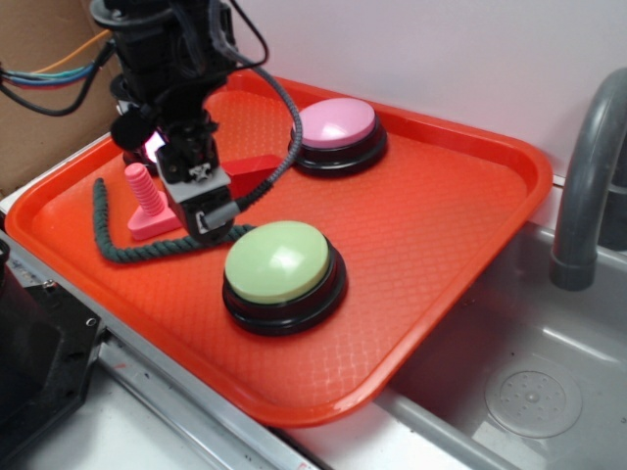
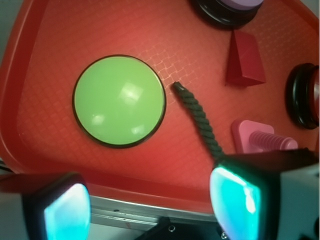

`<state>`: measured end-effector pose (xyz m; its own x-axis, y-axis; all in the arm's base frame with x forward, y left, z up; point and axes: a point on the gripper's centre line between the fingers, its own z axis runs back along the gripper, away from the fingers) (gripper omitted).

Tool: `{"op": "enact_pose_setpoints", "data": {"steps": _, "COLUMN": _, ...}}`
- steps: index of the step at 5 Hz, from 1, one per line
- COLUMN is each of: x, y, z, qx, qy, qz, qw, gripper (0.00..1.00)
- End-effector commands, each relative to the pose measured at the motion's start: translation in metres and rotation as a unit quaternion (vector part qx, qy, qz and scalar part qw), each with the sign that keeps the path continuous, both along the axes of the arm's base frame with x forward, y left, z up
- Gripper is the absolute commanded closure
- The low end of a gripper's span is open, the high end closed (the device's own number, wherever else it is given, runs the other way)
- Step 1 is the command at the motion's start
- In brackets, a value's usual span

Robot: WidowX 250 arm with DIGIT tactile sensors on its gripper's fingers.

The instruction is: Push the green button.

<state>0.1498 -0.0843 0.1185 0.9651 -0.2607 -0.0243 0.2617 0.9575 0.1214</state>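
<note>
Where textured tray lies, domed green button gleams.

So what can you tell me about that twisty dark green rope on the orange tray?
The dark green twisted rope looks like soft braided cord, lying limp and flat on the orange plastic tray. It curves past the pink plastic screw on its flat base, passing close by that base, and one cut end stops just short of the pale green domed button, not touching it. The black robot gripper hangs over part of it, hiding that stretch.
</note>
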Motion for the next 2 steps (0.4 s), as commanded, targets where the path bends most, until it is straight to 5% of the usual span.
{"op": "enact_pose_setpoints", "data": {"steps": 1, "x": 0.0004, "y": -0.0184, "z": 0.0214, "qx": -0.011, "qy": -0.027, "qz": 0.003, "qw": 1.0, "gripper": 0.0}}
{"op": "enact_pose_setpoints", "data": {"steps": 2, "x": -0.003, "y": -0.0153, "z": 0.0191, "qx": -0.009, "qy": -0.019, "qz": 0.02, "qw": 1.0, "gripper": 0.0}}
